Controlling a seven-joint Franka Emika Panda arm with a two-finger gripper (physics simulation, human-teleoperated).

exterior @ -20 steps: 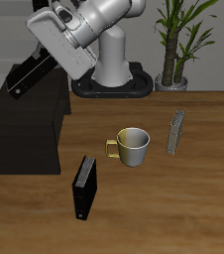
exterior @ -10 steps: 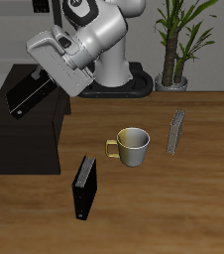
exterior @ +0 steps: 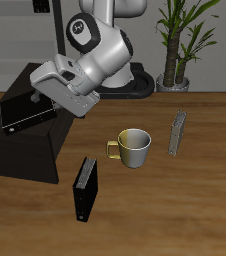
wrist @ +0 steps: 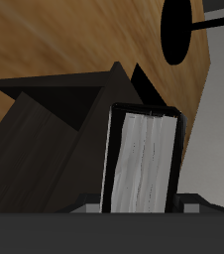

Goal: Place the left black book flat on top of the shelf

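The left black book (exterior: 25, 111) is a slim dark book with a small pale mark near one corner. My gripper (exterior: 47, 98) is shut on one end of it and holds it nearly flat, low over the shelf (exterior: 23, 155), a large matte black box. I cannot tell whether the book touches the shelf's top. In the wrist view the book (wrist: 142, 164) shows its grey page edge between my jaws, with the shelf (wrist: 45, 129) below it.
A thicker black book (exterior: 85, 189) stands on the table near the front edge. A pale mug (exterior: 133, 146) with a yellow handle sits mid-table, and a thin grey slab (exterior: 179, 132) stands beyond it. A potted plant (exterior: 175, 45) stands at the back by the robot base.
My gripper has come down and tilted the book from a steep slant to nearly flat, lowering it close to the shelf's top.
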